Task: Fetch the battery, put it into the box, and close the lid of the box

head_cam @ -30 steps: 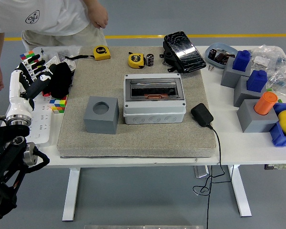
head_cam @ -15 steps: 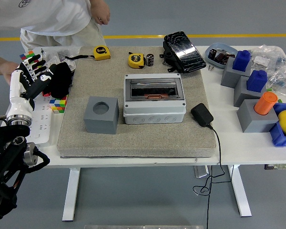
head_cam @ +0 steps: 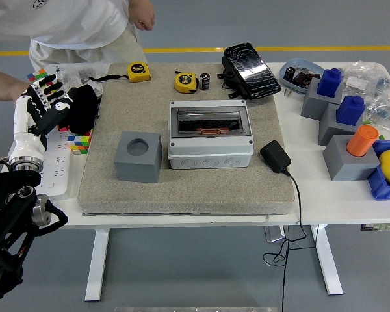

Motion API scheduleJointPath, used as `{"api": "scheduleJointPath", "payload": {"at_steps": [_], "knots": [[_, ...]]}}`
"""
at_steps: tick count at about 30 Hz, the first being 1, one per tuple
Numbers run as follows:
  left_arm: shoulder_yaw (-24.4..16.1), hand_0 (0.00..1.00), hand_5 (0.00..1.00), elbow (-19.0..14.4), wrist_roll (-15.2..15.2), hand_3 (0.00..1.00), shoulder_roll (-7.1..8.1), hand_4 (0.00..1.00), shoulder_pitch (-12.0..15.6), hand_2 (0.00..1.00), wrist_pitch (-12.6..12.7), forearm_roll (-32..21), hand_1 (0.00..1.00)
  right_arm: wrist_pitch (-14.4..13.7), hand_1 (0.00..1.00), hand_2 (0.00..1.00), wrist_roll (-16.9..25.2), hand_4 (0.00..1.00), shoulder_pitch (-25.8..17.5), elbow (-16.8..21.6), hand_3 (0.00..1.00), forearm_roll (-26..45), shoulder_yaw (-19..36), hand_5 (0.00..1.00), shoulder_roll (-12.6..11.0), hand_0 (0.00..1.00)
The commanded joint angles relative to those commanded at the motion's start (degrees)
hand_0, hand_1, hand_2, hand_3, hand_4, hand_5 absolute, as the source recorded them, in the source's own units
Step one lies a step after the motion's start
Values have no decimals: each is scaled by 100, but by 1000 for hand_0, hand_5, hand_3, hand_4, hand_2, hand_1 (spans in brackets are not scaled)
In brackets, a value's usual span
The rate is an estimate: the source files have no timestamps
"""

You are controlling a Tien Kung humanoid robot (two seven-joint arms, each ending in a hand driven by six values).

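Underneath, a beige mat [head_cam: 182, 188] covers the white table [head_cam: 338, 201]; left hand [head_cam: 68, 107] spread, empty, grey floor [head_cam: 201, 273].

little print is readable; a round logo marks the person's white shirt [head_cam: 38, 4], illegible.

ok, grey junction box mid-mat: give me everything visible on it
The box is light grey, looks like moulded plastic, rectangular, sitting flat and square on the beige mat at its centre. A window on top shows a dark interior with an orange part at its front edge. Round knockout marks line its near wall. Nothing touches it except the mat; the grey cube stands apart on its left, the black adapter on its right.
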Motion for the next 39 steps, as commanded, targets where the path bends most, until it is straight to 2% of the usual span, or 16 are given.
{"api": "scheduleJointPath", "payload": {"at_steps": [39], "knots": [[-7,674,272,10,-6,736,-9,898,20,700,2,-4,693,-1,723,716,-2,998,-14,-1,692,3,0,698,-3,699]]}}
